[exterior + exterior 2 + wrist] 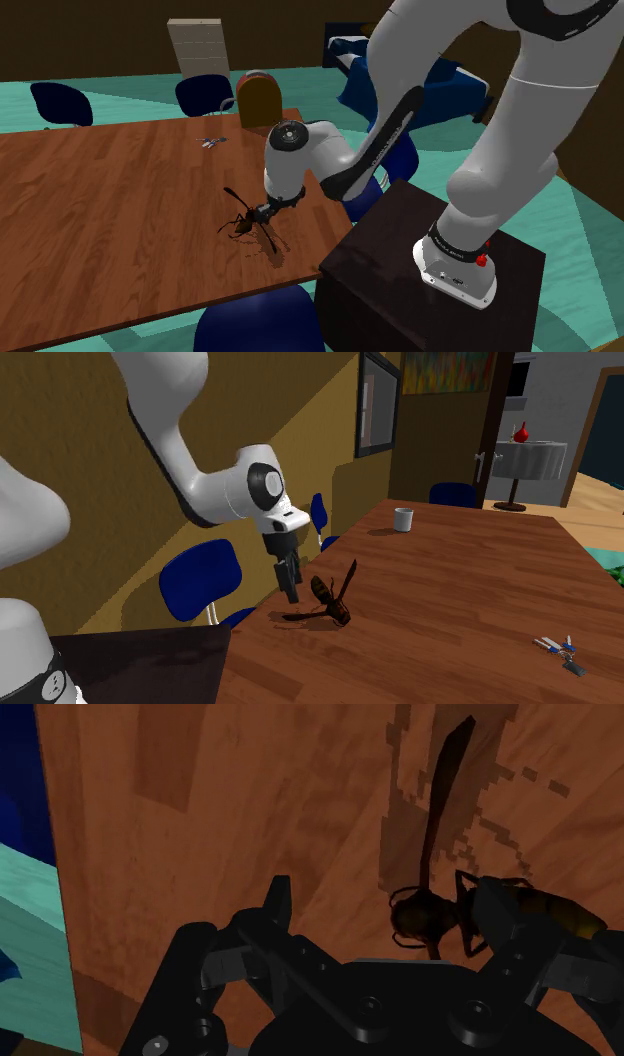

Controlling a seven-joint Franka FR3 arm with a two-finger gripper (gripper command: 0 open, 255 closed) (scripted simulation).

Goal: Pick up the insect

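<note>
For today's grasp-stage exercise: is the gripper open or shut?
Open: in the wrist view the gripper's fingers stand apart, the insect close by one of them.

Long brown wooden table (pixel 100 200), plank grain visible. Near far edge in shoulder view: small blue-and-silver bunch of little items (pixel 210 142), kind not clear. White cup (pixel 403 519) upright on table, well apart from bunch. Dark blue chairs (pixel 62 103) beyond far side; another dark blue seat (pixel 260 322) at near edge. Orange round-topped object on table corner. Beige drawer cabinet (pixel 200 45) against wall. Teal floor (pixel 140 90). Small round side table with white cloth (pixel 535 460) carries red vase (pixel 521 431).
</note>
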